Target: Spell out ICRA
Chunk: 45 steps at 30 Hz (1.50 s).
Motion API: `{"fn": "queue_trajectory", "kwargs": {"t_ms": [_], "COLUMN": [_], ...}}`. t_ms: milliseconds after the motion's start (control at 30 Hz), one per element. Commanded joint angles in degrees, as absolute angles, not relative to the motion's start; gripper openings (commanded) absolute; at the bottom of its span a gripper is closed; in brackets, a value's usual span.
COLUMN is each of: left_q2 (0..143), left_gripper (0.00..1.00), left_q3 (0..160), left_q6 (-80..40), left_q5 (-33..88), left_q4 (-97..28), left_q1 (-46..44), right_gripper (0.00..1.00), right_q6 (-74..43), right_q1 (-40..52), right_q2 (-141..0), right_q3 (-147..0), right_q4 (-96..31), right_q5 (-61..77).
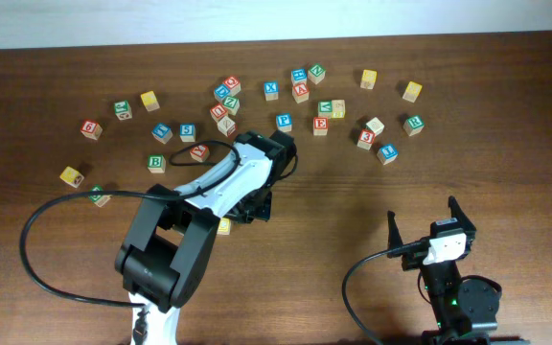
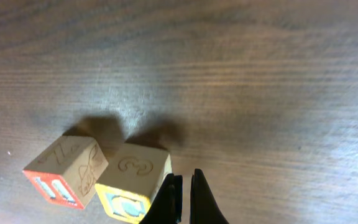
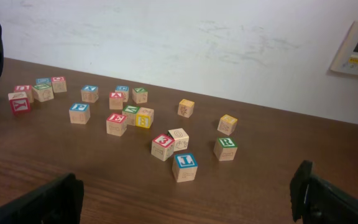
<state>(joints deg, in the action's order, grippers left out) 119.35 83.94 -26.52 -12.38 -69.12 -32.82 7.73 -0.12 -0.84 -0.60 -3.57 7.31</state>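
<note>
In the left wrist view, the red-printed "I" cube point(image 2: 61, 177) and the yellow-faced block point(image 2: 132, 180) sit side by side on the table, corners touching. My left gripper point(image 2: 185, 194) is shut and empty, its fingers against the yellow block's right side. From overhead my left arm point(image 1: 228, 177) covers these cubes; only a corner of the yellow-faced block point(image 1: 223, 226) shows. The green "R" cube point(image 1: 412, 124) point(image 3: 226, 148) lies at the right. A red cube point(image 1: 301, 92), its letter probably "A", lies at the back. My right gripper point(image 1: 426, 222) point(image 3: 188, 190) is open and empty near the front edge.
Many other letter cubes are scattered across the back half: a red "E" point(image 3: 117, 123), a red "3" point(image 3: 163, 147), a blue "L" point(image 3: 185, 167), yellow cubes point(image 1: 411, 91) and a green "B" point(image 1: 156, 162). Black cables point(image 1: 41, 254) loop beside both arm bases.
</note>
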Motion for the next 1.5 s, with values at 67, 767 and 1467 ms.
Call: {"fn": "queue_trajectory", "kwargs": {"t_ms": [67,767,1467], "left_q2": [118.1,118.1,118.1], "left_gripper": [0.00,0.00,0.00], "left_q3": [83.4,82.8,82.8], "left_q6": [-23.9,-25.8,-25.1], "left_q5": [-8.2,-13.2,-12.6], "left_q4": [-69.7,-69.2,-69.3], "left_q1": [-32.6,-32.4,-30.9], "right_gripper": [0.98,0.98,0.98], "right_q6": [7.5,7.5,7.5], "right_q1": [-0.4,-0.4,-0.4], "right_q2": [-0.5,-0.5,-0.5], "right_q3": [-0.3,-0.3,-0.3], "right_q4": [-3.9,-3.9,-3.9], "right_q5": [6.8,6.8,6.8]}}
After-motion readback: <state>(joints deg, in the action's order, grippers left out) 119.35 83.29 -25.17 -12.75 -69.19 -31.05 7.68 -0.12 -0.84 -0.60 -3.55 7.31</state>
